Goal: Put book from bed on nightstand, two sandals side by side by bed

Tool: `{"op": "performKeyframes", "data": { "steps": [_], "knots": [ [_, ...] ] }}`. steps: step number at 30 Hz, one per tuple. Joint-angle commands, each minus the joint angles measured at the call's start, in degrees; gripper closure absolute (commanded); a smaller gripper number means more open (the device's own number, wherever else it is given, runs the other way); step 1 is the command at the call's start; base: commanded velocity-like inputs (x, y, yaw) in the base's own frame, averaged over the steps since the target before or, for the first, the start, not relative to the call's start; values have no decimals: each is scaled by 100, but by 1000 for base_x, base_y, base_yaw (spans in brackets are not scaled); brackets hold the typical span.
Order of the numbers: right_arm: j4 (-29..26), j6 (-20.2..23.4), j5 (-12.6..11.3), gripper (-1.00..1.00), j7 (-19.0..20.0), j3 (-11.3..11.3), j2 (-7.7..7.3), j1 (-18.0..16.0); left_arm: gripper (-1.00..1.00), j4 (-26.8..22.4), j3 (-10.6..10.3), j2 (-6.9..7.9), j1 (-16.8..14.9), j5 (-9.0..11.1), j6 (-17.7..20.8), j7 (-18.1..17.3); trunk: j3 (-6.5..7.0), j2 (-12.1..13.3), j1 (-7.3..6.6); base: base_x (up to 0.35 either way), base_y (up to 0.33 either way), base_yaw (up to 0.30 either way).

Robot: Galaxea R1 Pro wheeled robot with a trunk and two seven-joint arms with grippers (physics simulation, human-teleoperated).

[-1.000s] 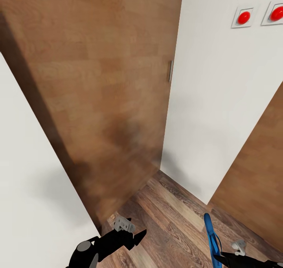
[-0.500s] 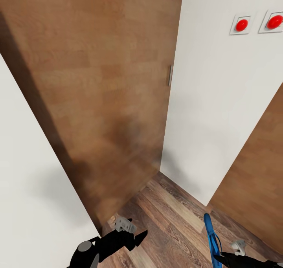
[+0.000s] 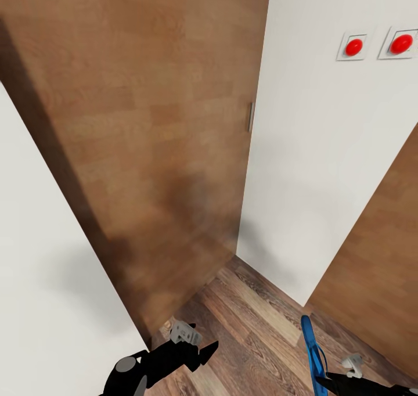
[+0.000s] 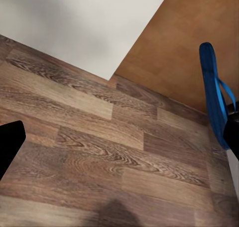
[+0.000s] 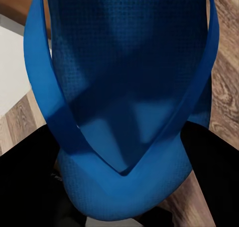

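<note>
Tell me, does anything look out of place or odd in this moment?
Only one thing: a blue sandal stands on edge above the wood floor in the right gripper, facing a wooden door and white wall. Nothing looks spilled or damaged.

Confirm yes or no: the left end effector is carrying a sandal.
No. In the head view the left end effector holds nothing; the blue sandal is held at the right end effector.

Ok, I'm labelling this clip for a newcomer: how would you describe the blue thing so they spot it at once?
Start at the wood-plank floor in front of the white wall bearing two red buttons. Low on the head view's right, the right gripper holds a sandal upright on its edge. It is the only bright blue thing, narrow with a V-shaped strap.
</note>
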Motion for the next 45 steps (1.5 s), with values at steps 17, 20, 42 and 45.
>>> {"op": "performKeyframes", "data": {
  "steps": [17,20,42,45],
  "knots": [
    [2,-27,-41,100,8,50,-4,-4,-100,55,4,-2,-2,34,34,-13,175,400,-221,0,0,0],
    [2,-27,-40,100,7,50,-4,-4,-100,56,4,-2,-2,34,36,-13,175,400,-221,-2,0,0],
    [6,-30,-41,100,8,50,-4,-4,-100,64,-164,-2,-2,43,38,-5,175,400,-221,-189,0,0],
    [6,-30,-40,100,7,50,-4,-4,-100,64,-168,-2,-2,43,38,-5,175,400,-221,-2,0,0]
  ]
}}
